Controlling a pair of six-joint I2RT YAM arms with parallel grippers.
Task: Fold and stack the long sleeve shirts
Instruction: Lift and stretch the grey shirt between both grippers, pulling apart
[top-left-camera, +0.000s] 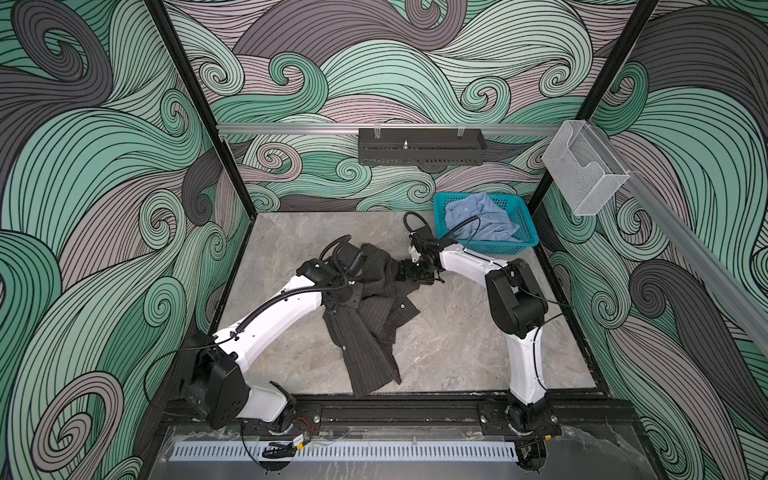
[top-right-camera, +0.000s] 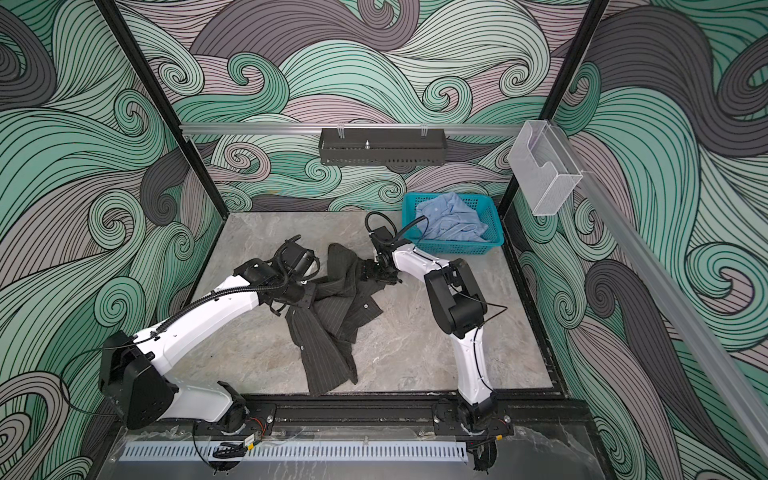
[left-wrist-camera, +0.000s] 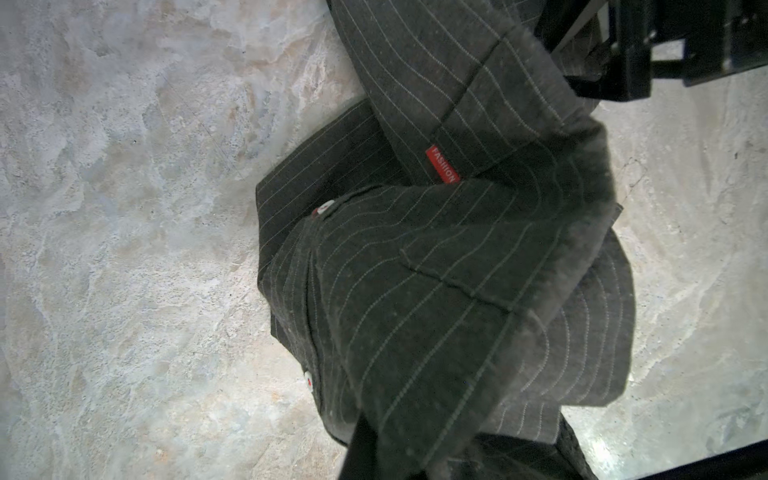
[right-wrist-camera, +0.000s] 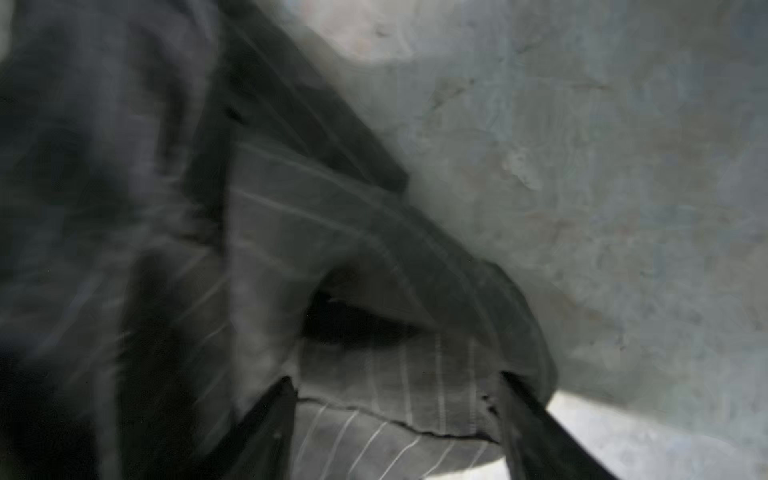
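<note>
Left tool (left-wrist-camera: 361, 451) gripping charcoal shirt (top-left-camera: 370, 328), right tool (right-wrist-camera: 395, 378) astride it

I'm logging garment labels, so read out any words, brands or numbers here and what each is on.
"FASHION": white letters on a red tag sewn to the dark pinstriped shirt, left wrist view.
No text shows on the light blue shirt or the teal basket.
Right wrist view: too blurred to read anything.

Soft even light, both top views bent at edges; right wrist view dim w/ dark shirt (right-wrist-camera: 311, 216) blurred.
</note>
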